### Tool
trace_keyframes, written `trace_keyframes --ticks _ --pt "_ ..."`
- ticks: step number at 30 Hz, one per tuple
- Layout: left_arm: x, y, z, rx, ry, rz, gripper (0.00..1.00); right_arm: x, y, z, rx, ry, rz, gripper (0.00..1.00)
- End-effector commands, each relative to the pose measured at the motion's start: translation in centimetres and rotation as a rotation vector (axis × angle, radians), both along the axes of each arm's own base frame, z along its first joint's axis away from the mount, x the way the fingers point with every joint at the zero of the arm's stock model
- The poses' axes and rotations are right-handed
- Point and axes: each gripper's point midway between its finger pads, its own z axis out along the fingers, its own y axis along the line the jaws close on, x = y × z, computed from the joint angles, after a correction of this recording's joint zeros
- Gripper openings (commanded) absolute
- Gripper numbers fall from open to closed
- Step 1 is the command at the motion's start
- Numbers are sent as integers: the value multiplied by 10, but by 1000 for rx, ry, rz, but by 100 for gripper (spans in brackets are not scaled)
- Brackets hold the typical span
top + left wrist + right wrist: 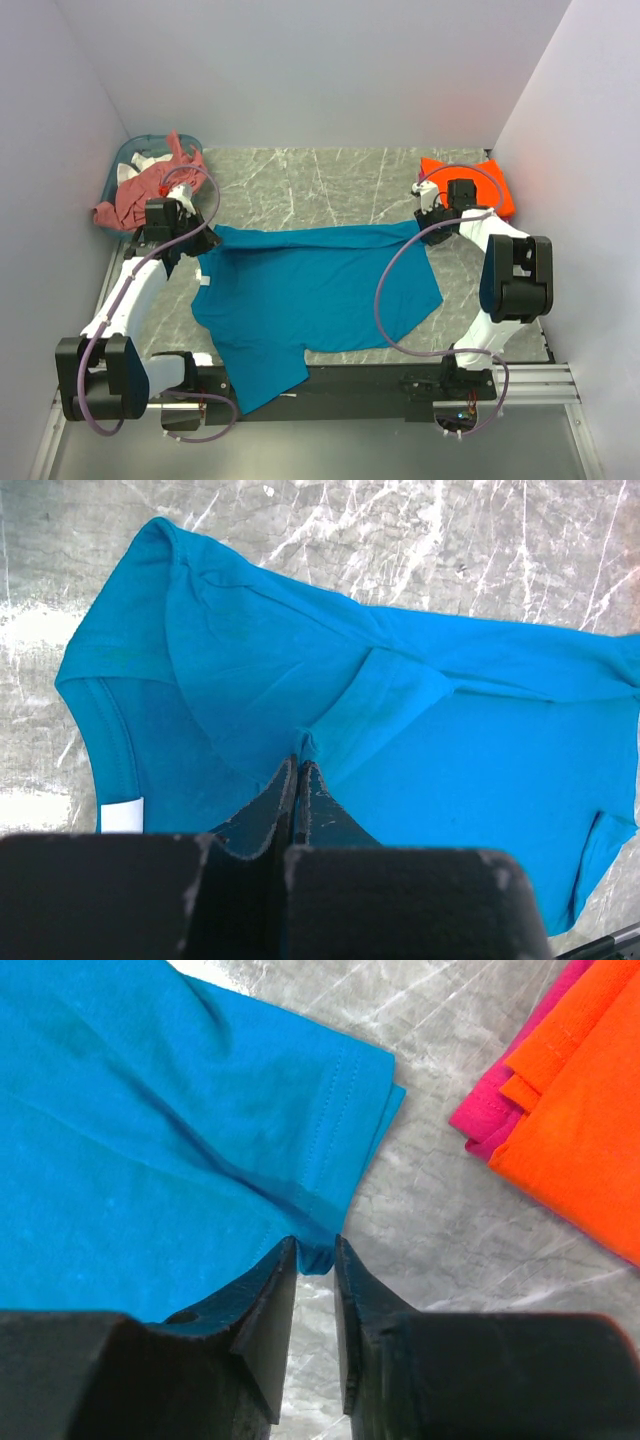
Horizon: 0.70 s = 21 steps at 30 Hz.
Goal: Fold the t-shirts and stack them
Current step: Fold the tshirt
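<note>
- Teal t-shirt (310,290) lies spread flat mid-worktop (300,185), one sleeve hanging over the near edge.
- Left gripper (297,765): jaws together, clamped on a fold of the teal cloth.
- Right gripper (316,1245): jaws slightly apart, teal hem corner between the tips; cannot tell if gripped.
- Orange t-shirt (480,180) folded, far right.
- Salmon-pink t-shirt (140,195) bunched in the basket (125,160), far left.

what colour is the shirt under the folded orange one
Bright pink shirt, peeking from under the orange shirt; clearest in the right wrist view.

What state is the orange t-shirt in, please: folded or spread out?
Folded: the orange t-shirt lies as a compact layered bundle atop a magenta cloth.
</note>
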Motion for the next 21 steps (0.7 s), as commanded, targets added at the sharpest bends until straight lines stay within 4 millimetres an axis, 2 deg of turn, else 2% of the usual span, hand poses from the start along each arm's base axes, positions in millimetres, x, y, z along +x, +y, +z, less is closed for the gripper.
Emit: trace_keyframes --ticks 1,5,9,10,14,21 --pt "-2 -3 12 4 -44 -29 0 3 -4 18 -11 -59 1 31" --pt "-4 -3 13 2 -45 -28 0 -2 -4 22 -20 -65 12 41" --pt "-7 -4 12 2 -44 -31 0 -8 -4 32 -23 -92 23 58" --pt "-7 -4 12 -1 -44 -32 0 -10 -3 36 -24 -101 28 59" --pt "-7 -4 13 -3 -44 -34 0 -13 0 47 -7 -123 37 62" --pt "-11 -4 14 3 -44 -35 0 -13 7 46 44 -97 38 60"
